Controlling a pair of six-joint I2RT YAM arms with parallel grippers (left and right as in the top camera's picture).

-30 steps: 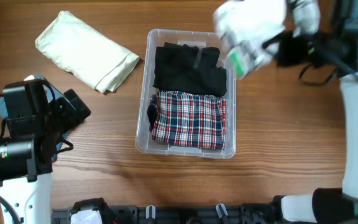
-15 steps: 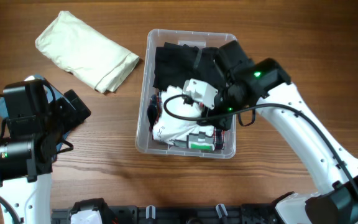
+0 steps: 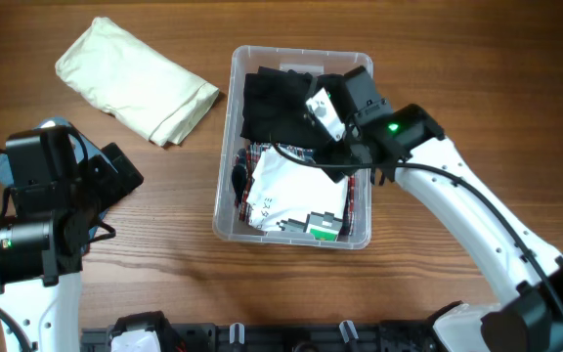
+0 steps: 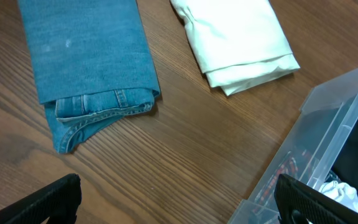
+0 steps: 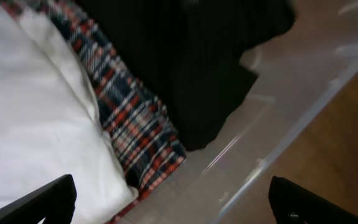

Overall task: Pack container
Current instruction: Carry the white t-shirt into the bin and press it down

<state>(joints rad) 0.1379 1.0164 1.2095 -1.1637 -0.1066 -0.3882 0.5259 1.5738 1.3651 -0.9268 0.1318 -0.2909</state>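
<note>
While inside one container (image 3: 262, 236), three garments (image 3: 277, 108); outside, two.

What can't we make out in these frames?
- Plaid garment: overhead, mostly under white garment and right arm.
- Jeans: left wrist view cuts off the top; overhead, nearly all under left arm.
- Green tag on white garment: print too small overhead.
- Right gripper: overhead, hidden under its own wrist.
- Right wrist view: blurred, fabric detail lost.

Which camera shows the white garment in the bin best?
Overhead: nearly all of the white garment shows, lying on the plaid cloth in the bin. Right wrist crops it close and blurred; left wrist catches only a sliver.
</note>
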